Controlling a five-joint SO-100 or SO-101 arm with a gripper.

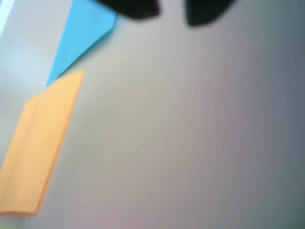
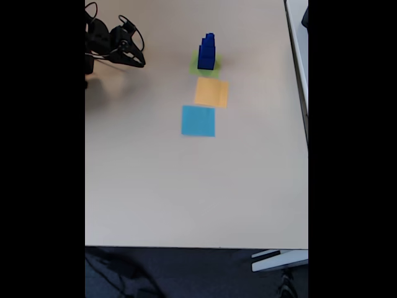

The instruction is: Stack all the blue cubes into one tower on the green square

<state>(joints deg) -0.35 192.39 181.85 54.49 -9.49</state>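
The blue cubes [image 2: 206, 51] stand as one stepped tower on the green square [image 2: 205, 72], at the far middle of the table in the fixed view. Its lime edge shows around the tower's base. My gripper [image 2: 139, 61] hovers well to the left of the tower, near the arm's base, with nothing in it. In the wrist view its two dark fingertips [image 1: 138, 9] reach in from the top edge, and bare table shows between them, but the gripper [image 1: 171, 10] is shut.
An orange square [image 2: 211, 92] [image 1: 40, 148] lies just in front of the green one, and a light-blue square [image 2: 198, 120] [image 1: 81, 38] in front of that. The table's right edge [image 2: 306, 136] and front edge are near. Cables hang by the arm.
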